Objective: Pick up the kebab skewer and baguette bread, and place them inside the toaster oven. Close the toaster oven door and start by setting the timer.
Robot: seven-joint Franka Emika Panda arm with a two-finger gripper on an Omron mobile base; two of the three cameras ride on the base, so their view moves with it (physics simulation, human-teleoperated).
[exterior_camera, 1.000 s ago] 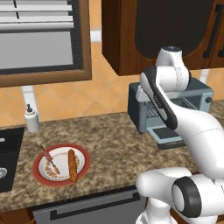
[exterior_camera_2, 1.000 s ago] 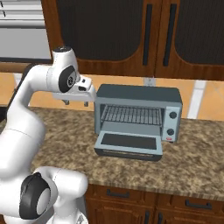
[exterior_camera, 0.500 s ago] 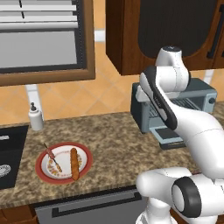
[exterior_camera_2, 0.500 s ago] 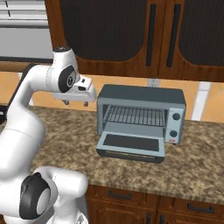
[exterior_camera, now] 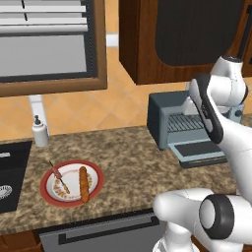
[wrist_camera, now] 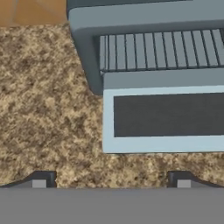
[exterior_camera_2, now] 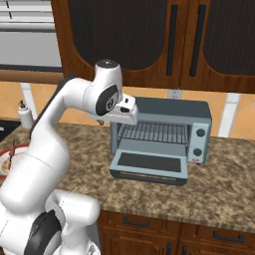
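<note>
Hand (wrist_camera: 111,178) spread wide, empty, above toaster oven door (wrist_camera: 168,117)

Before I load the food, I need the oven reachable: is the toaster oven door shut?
No, the toaster oven door lies folded down flat on the counter, leaving the wire rack exposed.

even flat rendered light, soft, slightly pixelated

Speckled granite counter (exterior_camera: 123,157), dark wood cabinets (exterior_camera_2: 149,40), blinded window (exterior_camera: 44,44), orange tiled backsplash (exterior_camera: 123,106)
</note>
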